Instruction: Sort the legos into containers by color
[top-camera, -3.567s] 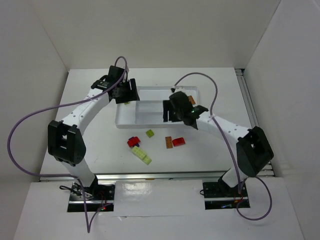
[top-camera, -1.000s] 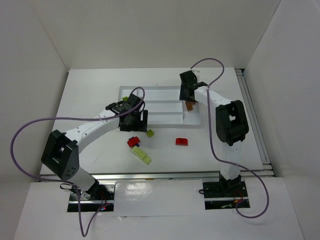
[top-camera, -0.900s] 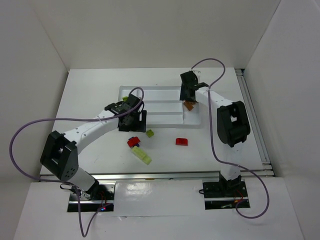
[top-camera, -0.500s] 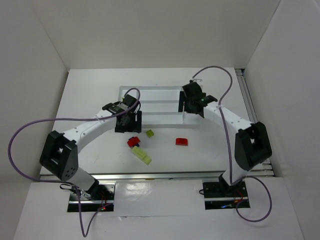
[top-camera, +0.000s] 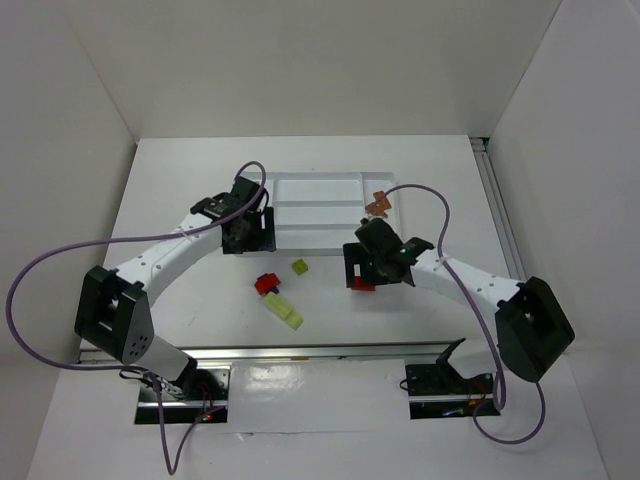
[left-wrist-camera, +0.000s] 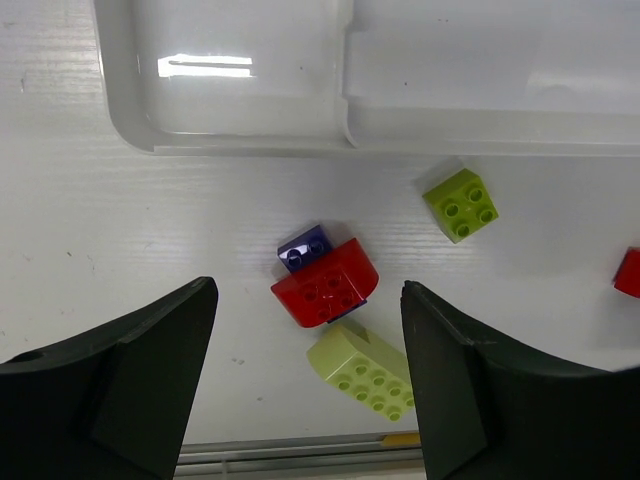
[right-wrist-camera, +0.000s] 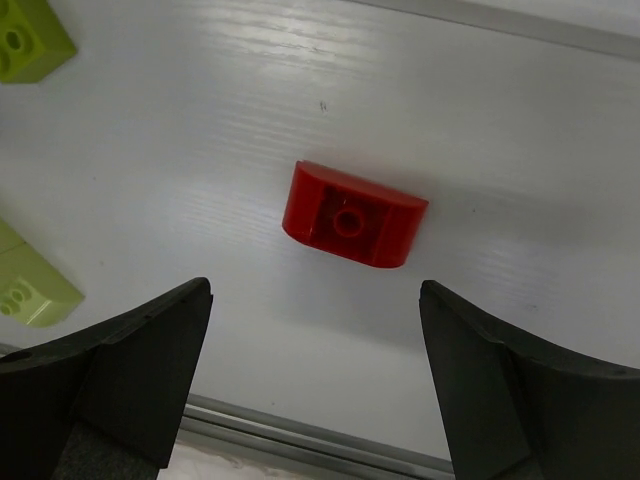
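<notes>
The white tray (top-camera: 310, 212) with its containers lies mid-table, and two orange legos rest in its right compartment. My right gripper (top-camera: 363, 272) hovers open over a red lego (top-camera: 362, 285); in the right wrist view that red lego (right-wrist-camera: 354, 215) lies just ahead of the open gripper (right-wrist-camera: 315, 290). My left gripper (top-camera: 247, 232) is open near the tray's front left corner (left-wrist-camera: 130, 135). Ahead of the left gripper (left-wrist-camera: 308, 292), a red lego (left-wrist-camera: 325, 284) sits on a dark purple-blue lego (left-wrist-camera: 305, 246), beside a long yellow-green lego (left-wrist-camera: 367, 371) and a small yellow-green lego (left-wrist-camera: 461, 204).
The stacked red lego (top-camera: 266, 284), small yellow-green lego (top-camera: 299, 267) and long yellow-green lego (top-camera: 285, 311) lie between the two arms, in front of the tray. A metal rail (top-camera: 320, 350) runs along the table's near edge. White walls enclose the table.
My right arm left the tray's right compartment, came down over the loose red lego and opened; the orange legos stay in the tray. My left gripper drifted left along the tray front.
</notes>
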